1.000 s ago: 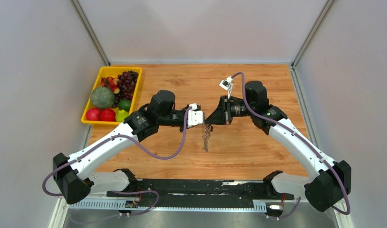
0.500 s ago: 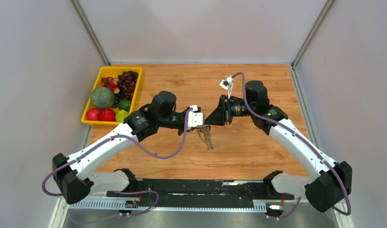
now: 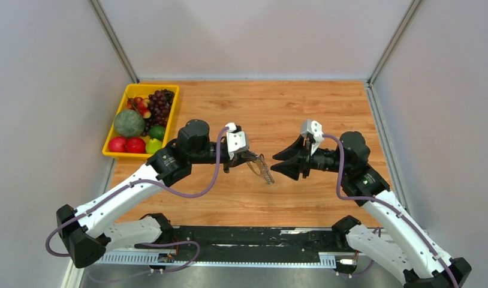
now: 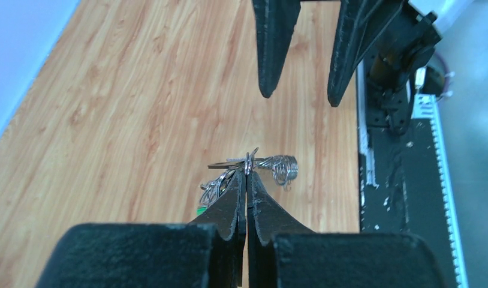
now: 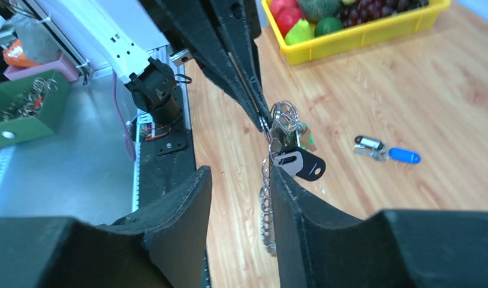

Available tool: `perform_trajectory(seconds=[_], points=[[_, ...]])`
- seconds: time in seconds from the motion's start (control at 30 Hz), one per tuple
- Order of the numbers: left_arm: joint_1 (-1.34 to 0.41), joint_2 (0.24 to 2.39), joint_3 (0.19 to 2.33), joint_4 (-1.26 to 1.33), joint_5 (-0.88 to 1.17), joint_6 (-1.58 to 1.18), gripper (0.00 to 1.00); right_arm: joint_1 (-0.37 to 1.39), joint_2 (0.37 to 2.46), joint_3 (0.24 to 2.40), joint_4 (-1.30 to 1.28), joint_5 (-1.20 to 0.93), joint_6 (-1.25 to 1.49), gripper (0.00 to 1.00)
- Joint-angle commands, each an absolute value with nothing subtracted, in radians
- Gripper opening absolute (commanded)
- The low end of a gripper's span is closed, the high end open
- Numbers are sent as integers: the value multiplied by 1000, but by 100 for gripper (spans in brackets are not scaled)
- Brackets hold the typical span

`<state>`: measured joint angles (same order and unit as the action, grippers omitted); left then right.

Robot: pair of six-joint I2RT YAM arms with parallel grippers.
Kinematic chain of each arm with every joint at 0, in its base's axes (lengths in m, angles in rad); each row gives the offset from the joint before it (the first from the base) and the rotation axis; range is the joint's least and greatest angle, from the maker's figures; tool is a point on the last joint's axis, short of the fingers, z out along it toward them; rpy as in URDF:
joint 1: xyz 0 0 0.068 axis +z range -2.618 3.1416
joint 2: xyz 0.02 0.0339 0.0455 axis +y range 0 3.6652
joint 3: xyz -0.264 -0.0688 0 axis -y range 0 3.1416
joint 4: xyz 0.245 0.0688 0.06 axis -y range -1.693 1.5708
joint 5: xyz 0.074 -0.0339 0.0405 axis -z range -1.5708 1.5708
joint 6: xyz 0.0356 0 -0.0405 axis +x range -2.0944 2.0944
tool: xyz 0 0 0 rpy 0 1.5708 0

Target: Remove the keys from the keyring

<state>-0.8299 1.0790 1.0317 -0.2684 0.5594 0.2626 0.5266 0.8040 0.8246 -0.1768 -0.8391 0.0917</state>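
- A wooden table (image 3: 301, 108) is seen from above, with two robot arms reaching in from its near edge and meeting tip to tip over the middle.
- The left gripper (image 4: 246, 175) has its jaws pressed fully together, pinching a thin metal loop of the keyring (image 4: 282, 166) right at the fingertips.
- The keyring is held up off the table. A silvery chain-like part hangs below the pinch, and a small green tag (image 4: 201, 210) shows beneath the left fingers.
- In the right wrist view, a black-and-white key (image 5: 303, 164) is on the ring, hanging just below the pinch point.
- The right gripper (image 5: 240, 175) faces the left one with its jaws partly apart and nothing between them.
- The hanging chain lies just beside the inner edge of one right finger (image 5: 289, 198); whether they touch cannot be told.
- A blue-headed key (image 5: 404, 156) lies flat on the table, well apart from the held bunch.
- A second black-and-white key (image 5: 367, 144) lies just beside it; whether the two are linked is too small to tell.
- A yellow tray (image 3: 147, 86) of fruit (image 3: 129, 123) sits at the far left of the table, well away from both grippers.
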Motion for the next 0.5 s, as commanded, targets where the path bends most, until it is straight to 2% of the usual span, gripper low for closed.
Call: perform_trajectory(seconds=[0.0, 0.23, 0.33, 0.47], points=[[-831, 1017, 976, -43, 622, 114, 0, 558, 732, 745, 31, -830, -48, 42], [-831, 968, 896, 116, 681, 78, 0, 633, 731, 737, 92, -755, -152, 36], [-831, 962, 884, 138, 713, 76, 0, 670, 753, 753, 91, -748, -189, 31], [-831, 962, 879, 153, 751, 76, 0, 712, 781, 768, 91, -726, -214, 30]])
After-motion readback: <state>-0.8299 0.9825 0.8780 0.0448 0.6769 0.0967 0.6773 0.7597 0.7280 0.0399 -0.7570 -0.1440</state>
